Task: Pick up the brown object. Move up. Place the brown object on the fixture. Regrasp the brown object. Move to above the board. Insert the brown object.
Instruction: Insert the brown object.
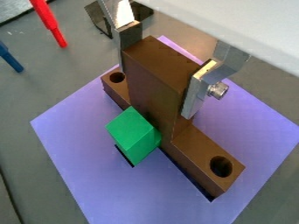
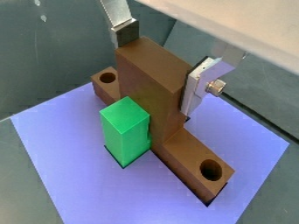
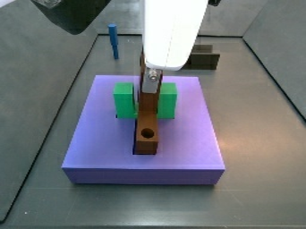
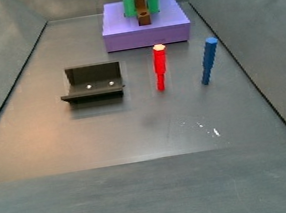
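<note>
The brown object (image 1: 158, 96) stands upright on the purple board (image 1: 82, 175), with its lower end in the board's central slot next to the green block (image 1: 135, 136). It shows the same way in the other wrist view (image 2: 152, 87). My gripper (image 1: 163, 74) (image 2: 163, 68) is over the board with one finger on each side of the bar, shut on it. In a side view, the gripper (image 3: 150, 82) holds the bar (image 3: 148, 97) between the arms of the green block (image 3: 124, 100). The fixture (image 4: 92, 83) stands apart on the floor, with nothing in it.
A red peg (image 4: 160, 67) and a blue peg (image 4: 209, 60) stand on the floor in front of the board (image 4: 121, 31). The brown object's round hole (image 3: 147, 134) shows near the board's front. Grey walls enclose the floor.
</note>
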You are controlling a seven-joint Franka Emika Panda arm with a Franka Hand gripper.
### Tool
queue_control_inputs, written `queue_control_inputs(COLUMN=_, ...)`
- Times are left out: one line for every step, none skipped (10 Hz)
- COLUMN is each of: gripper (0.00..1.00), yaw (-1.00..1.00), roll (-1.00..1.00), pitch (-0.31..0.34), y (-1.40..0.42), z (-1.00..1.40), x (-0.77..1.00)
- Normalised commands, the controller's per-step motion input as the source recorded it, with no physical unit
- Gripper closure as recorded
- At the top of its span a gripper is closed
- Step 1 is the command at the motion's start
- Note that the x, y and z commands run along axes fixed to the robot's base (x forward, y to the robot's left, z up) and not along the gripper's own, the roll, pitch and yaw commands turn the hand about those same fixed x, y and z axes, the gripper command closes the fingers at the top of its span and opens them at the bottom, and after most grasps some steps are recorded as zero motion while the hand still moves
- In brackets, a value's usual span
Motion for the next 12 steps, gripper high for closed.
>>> queue_control_inputs(gripper=1.0, yaw=-0.08, roll=0.16, pitch=0.056, y=0.03, z=-0.02, x=0.12)
queue_control_inputs(gripper=1.0, yaw=-0.15, roll=0.16, pitch=0.074, y=0.0, z=0.0, x=0.12)
queue_control_inputs(gripper=1.0, yaw=-0.22, roll=0.13, pitch=0.067, y=0.0, z=0.0, x=0.09)
queue_control_inputs(gripper=1.0, yaw=-0.2, roll=0.09, pitch=0.016, y=0.0, z=-0.11, x=0.01)
queue_control_inputs(gripper=1.0, yaw=-0.04, roll=0.05, pitch=0.0, y=0.0, z=-0.22, x=0.0)
queue_control_inputs(gripper=1.0, yaw=0.0, roll=0.0, pitch=-0.059, y=0.0, z=-0.39, x=-0.03)
queue_control_inputs(gripper=1.0, yaw=0.0, roll=-0.04, pitch=-0.113, y=0.0, z=-0.49, x=-0.08)
queue_control_inputs(gripper=1.0, yaw=0.0, roll=-0.08, pitch=-0.163, y=0.0, z=-0.56, x=-0.18)
queue_control_inputs(gripper=1.0, yaw=0.0, roll=-0.08, pitch=-0.159, y=0.04, z=-0.56, x=-0.24)
queue_control_inputs(gripper=1.0, yaw=0.0, roll=0.09, pitch=0.0, y=0.0, z=-0.15, x=0.0)
queue_control_inputs(gripper=1.0, yaw=0.0, roll=0.05, pitch=0.0, y=-0.04, z=0.0, x=0.0)
queue_control_inputs(gripper=1.0, yaw=0.0, roll=-0.01, pitch=0.0, y=0.0, z=0.0, x=0.0)
